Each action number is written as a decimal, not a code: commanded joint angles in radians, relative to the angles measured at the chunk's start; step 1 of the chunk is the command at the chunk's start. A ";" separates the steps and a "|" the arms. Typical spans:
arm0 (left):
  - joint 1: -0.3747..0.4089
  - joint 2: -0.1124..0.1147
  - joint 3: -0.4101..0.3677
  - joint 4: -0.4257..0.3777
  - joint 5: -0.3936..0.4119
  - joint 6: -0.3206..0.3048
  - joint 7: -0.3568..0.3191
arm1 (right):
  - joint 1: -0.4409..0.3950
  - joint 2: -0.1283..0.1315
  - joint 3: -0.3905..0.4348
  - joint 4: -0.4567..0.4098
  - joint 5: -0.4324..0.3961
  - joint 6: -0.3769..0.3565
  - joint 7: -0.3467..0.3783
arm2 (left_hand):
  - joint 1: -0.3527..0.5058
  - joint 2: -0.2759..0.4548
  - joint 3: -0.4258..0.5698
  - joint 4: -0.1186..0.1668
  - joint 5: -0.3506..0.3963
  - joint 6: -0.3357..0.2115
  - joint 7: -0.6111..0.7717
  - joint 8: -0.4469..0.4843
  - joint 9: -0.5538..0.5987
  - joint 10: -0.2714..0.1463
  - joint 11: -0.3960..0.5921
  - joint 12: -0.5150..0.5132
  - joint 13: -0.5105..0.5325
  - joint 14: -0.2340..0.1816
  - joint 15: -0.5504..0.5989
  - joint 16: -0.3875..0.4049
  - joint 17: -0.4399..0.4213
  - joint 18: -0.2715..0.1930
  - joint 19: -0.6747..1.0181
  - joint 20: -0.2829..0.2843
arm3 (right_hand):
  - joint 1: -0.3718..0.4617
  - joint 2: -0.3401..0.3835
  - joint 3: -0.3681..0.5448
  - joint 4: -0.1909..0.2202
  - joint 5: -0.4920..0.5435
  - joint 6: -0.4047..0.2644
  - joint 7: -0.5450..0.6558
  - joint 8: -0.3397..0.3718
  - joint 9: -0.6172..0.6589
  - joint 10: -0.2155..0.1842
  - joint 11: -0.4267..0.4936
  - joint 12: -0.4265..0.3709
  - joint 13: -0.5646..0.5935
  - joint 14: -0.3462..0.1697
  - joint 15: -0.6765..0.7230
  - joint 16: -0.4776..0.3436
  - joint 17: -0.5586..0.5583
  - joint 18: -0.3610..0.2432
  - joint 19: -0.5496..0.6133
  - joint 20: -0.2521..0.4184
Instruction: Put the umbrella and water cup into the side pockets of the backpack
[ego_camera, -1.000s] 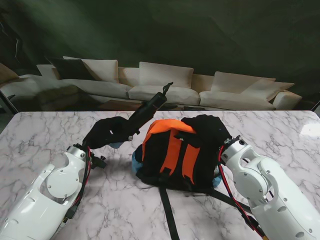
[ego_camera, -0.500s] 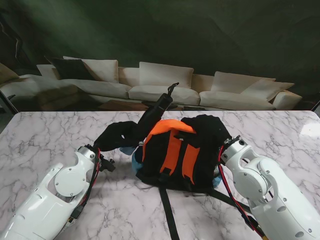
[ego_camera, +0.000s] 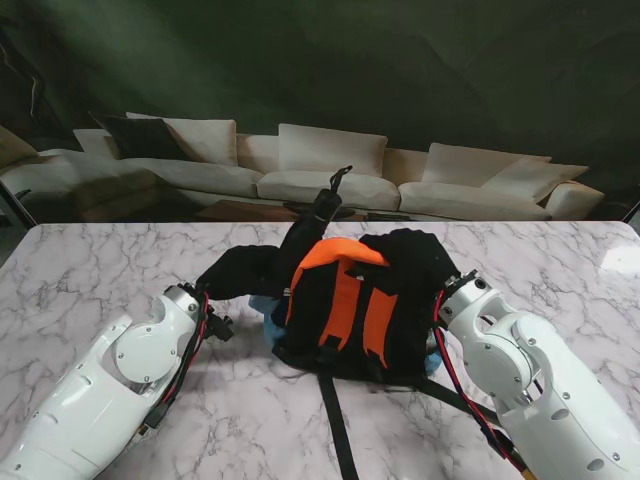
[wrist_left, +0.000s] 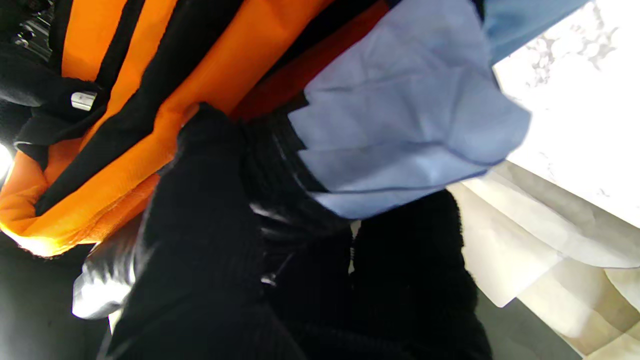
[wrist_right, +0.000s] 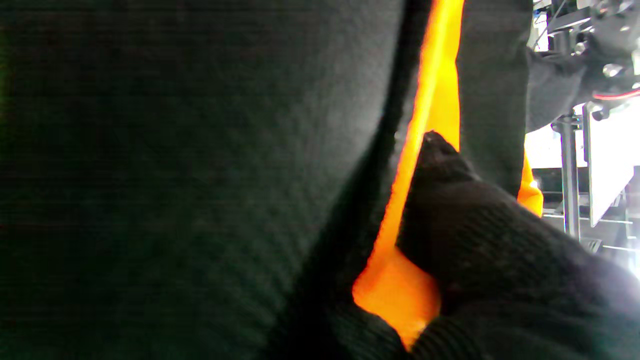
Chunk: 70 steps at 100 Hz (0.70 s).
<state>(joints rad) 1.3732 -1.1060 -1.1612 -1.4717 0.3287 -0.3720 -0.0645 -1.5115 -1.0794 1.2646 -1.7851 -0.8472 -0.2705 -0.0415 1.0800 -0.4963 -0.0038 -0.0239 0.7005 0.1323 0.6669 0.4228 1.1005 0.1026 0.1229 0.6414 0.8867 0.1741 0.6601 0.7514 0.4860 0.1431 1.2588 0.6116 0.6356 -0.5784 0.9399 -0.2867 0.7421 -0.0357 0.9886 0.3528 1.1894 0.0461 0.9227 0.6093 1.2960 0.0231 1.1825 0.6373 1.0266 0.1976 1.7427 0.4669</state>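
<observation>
Overhead, the backpack (ego_camera: 345, 310) lies mid-way on a marble table (ego_camera: 90, 265), a white sofa (ego_camera: 320, 175) far behind; the left hand (ego_camera: 245, 272) clamps the umbrella (ego_camera: 312, 225) at its left side. Left wrist: gloved fingers (wrist_left: 200, 235) wrap the umbrella (wrist_left: 280, 200) at the blue pocket (wrist_left: 400, 125). Right wrist: the right hand (wrist_right: 475, 240) pinches orange fabric; the cup is unseen.

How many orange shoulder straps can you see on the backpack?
2. Both run side by side down the backpack face toward me: one strap on the left, the other strap on the right. The black-gloved hands beside the bag may hide more orange trim.
</observation>
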 joint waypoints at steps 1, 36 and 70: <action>-0.012 -0.012 0.008 -0.007 -0.006 -0.001 -0.003 | -0.004 -0.003 -0.008 0.009 -0.001 0.001 0.006 | 0.185 0.146 0.105 0.058 0.075 -0.172 0.084 -0.023 0.047 -0.093 0.014 -0.013 0.062 0.002 0.222 0.113 0.039 -0.075 0.135 0.068 | 0.137 0.072 0.097 0.042 0.043 -0.183 0.076 0.023 -0.011 -0.023 -0.006 -0.003 0.021 0.007 0.013 -0.004 0.005 -0.008 0.038 0.005; -0.036 -0.031 0.077 -0.012 -0.081 0.005 0.018 | 0.001 -0.003 -0.014 0.012 0.004 -0.002 0.008 | 0.188 0.145 0.095 0.055 0.103 -0.161 0.061 -0.078 0.061 -0.106 -0.024 -0.112 0.130 -0.036 0.086 -0.005 0.088 -0.080 0.091 0.033 | 0.137 0.072 0.096 0.042 0.044 -0.185 0.076 0.023 -0.011 -0.023 -0.006 -0.003 0.021 0.009 0.014 -0.004 0.005 -0.007 0.038 0.005; -0.093 -0.024 0.138 0.081 -0.012 -0.090 0.014 | 0.012 -0.004 -0.022 0.019 0.012 -0.002 0.009 | 0.197 0.151 0.108 0.051 0.101 -0.222 0.092 -0.070 0.032 -0.161 -0.025 -0.110 0.032 -0.077 -0.112 -0.129 -0.060 -0.071 -0.080 -0.023 | 0.137 0.072 0.096 0.042 0.044 -0.185 0.075 0.024 -0.011 -0.023 -0.006 -0.003 0.021 0.007 0.013 -0.003 0.005 -0.007 0.037 0.005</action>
<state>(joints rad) 1.2894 -1.1240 -1.0385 -1.3953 0.2966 -0.4392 -0.0260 -1.5001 -1.0792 1.2514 -1.7758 -0.8357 -0.2724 -0.0391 1.0888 -0.4857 -0.0304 -0.0239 0.7135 0.1564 0.6702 0.3540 1.1148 0.0944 0.0985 0.5322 0.9363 0.1497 0.5666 0.6258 0.4704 0.1429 1.2084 0.5977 0.6356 -0.5784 0.9399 -0.2867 0.7437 -0.0361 0.9893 0.3529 1.1894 0.0461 0.9227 0.6093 1.2960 0.0242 1.1825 0.6368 1.0263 0.1982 1.7427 0.4740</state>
